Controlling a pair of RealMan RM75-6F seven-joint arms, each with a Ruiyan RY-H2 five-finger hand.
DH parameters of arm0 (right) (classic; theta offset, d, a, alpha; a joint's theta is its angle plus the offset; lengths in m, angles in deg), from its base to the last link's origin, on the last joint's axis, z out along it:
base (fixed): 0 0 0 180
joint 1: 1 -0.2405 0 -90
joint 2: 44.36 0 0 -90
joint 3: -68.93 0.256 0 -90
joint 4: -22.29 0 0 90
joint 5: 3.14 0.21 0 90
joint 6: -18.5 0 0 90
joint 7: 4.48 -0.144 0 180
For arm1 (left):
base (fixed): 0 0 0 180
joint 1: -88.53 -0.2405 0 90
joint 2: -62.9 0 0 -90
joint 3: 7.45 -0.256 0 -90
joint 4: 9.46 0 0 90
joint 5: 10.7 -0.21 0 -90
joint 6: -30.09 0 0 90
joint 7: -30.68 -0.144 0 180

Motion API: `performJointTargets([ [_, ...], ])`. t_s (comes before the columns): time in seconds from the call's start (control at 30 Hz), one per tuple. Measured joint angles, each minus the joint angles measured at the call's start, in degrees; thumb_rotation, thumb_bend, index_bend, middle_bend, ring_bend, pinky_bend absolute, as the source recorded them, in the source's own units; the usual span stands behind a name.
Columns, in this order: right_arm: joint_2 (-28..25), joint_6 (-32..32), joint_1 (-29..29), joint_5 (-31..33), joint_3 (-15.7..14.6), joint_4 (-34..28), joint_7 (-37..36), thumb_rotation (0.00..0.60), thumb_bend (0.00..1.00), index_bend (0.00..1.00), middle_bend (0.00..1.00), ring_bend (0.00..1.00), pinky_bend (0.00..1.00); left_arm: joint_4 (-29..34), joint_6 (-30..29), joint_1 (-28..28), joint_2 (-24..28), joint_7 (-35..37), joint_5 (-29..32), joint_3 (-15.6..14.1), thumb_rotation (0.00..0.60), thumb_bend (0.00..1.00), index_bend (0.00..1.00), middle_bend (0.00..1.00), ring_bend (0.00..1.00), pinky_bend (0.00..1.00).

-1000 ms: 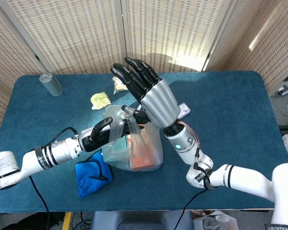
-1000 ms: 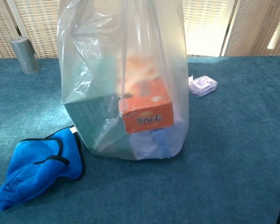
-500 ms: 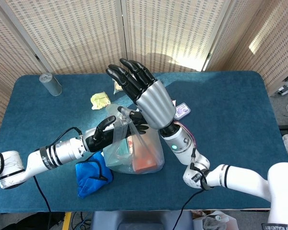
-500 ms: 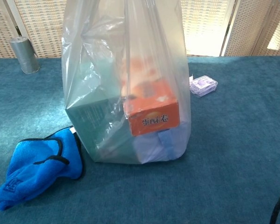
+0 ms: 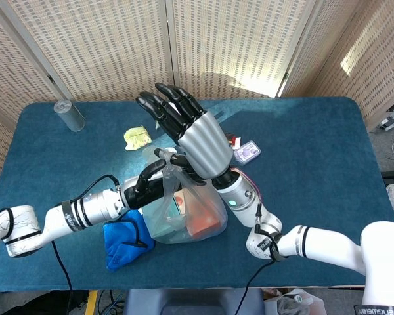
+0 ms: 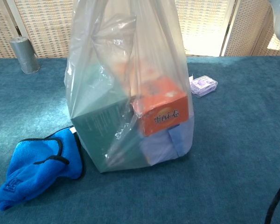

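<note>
Risk sits mostly in the bag (image 5: 187, 213), which hangs over the table (image 5: 315, 151) near its front edge, just right of the blue cloth (image 5: 127, 239). Your left robot hand (image 5: 156, 187) has its fingers closed on the bag's top edge, gathering the thin plastic there. Your right robot hand (image 5: 187, 134) is spread flat above the bag with fingers apart and nothing in it, though its thumb lies close to the handle; from the head view you cannot tell whether it touches the film. In the chest view the orange box (image 6: 159, 106) inside is tilted, one corner pushing against the wall, with a green box (image 6: 102, 126) leaning beside it and something pale blue beneath. If you pull upward on one side only, I judge the load may swing and the tilted box could slide further, tipping the bag toward the right. A sharp box corner pressed into stretched film could also tear it. The plastic under the left fingers looks bunched and slick, so a slack grip may let it slip free. Watch the right palm too: it hangs wide over the opening and could knock the bag if it drops. The purple case (image 5: 246, 152), yellow packets (image 5: 137, 137) and can (image 5: 69, 115) lie well apart, out of harm's way for now
</note>
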Motion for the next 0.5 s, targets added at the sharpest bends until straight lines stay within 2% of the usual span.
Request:
performJointTargets([
  [0.5,0.73,0.02,-0.31,-0.25,-0.37,-0.86,0.97,0.6,0.01,0.0,0.17,0.09,0.19,0.69,1.17,-0.04,-0.92,-3.52,3.16,1.1,0.0,0.16,0.0,0.0,0.0,0.0],
])
